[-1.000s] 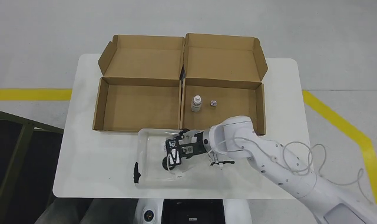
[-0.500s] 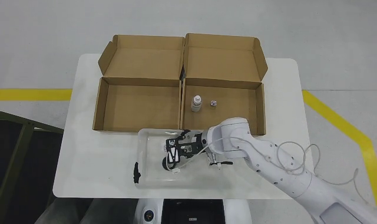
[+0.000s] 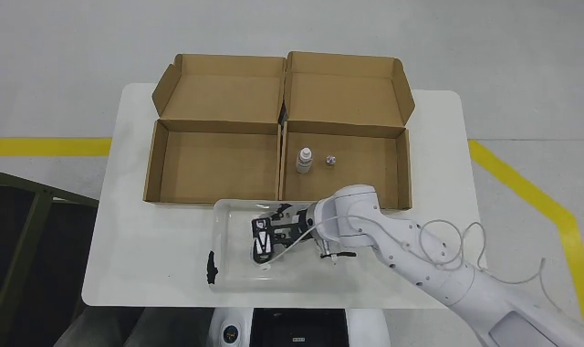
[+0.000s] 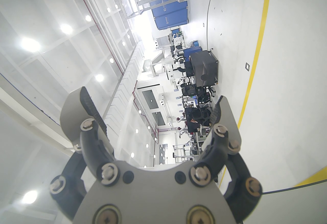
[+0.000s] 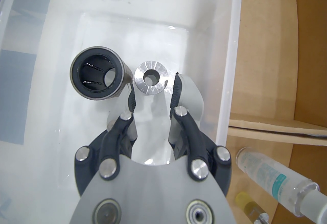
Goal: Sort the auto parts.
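Right gripper (image 5: 154, 80) inside clear plastic bin (image 5: 232, 56), fingers apart either side of small silver metal cylinder (image 5: 153, 87); black-ended steel sleeve (image 5: 98, 73) just beside. Left gripper (image 4: 153, 96) spread, holding nothing.

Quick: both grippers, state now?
Left gripper: open, empty.
Right gripper: open, nothing held, tips beside the silver part in the bin.
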### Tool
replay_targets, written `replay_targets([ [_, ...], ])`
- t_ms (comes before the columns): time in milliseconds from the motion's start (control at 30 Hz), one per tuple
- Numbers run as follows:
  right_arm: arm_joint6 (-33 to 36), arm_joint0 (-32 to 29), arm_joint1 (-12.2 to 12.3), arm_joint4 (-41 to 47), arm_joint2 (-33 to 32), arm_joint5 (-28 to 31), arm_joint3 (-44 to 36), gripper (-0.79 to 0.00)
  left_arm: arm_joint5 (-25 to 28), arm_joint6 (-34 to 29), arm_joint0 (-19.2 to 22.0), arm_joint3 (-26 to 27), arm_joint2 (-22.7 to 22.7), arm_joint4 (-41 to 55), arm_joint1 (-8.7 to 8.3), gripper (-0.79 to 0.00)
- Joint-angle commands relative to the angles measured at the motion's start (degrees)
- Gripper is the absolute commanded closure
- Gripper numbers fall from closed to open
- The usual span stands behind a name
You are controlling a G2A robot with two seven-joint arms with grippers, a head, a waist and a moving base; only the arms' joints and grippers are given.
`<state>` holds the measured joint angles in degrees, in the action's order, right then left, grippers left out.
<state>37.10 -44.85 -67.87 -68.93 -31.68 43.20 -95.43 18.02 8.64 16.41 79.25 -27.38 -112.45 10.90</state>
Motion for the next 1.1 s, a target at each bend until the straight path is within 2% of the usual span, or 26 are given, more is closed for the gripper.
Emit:
replay_targets([
  [0,-0.04,0.25,-0.29,-0.18,0.36,-0.06,0.61,-0.277,0.0,0.0,0.0,0.0,0.0,0.0,0.0,-0.785],
  [1067,1.7,3.61,-5.38,-2.09,5.28,-0.09,6.38,-0.305,0.0,0.0,0.0,0.0,0.0,0.0,0.0,-0.785],
])
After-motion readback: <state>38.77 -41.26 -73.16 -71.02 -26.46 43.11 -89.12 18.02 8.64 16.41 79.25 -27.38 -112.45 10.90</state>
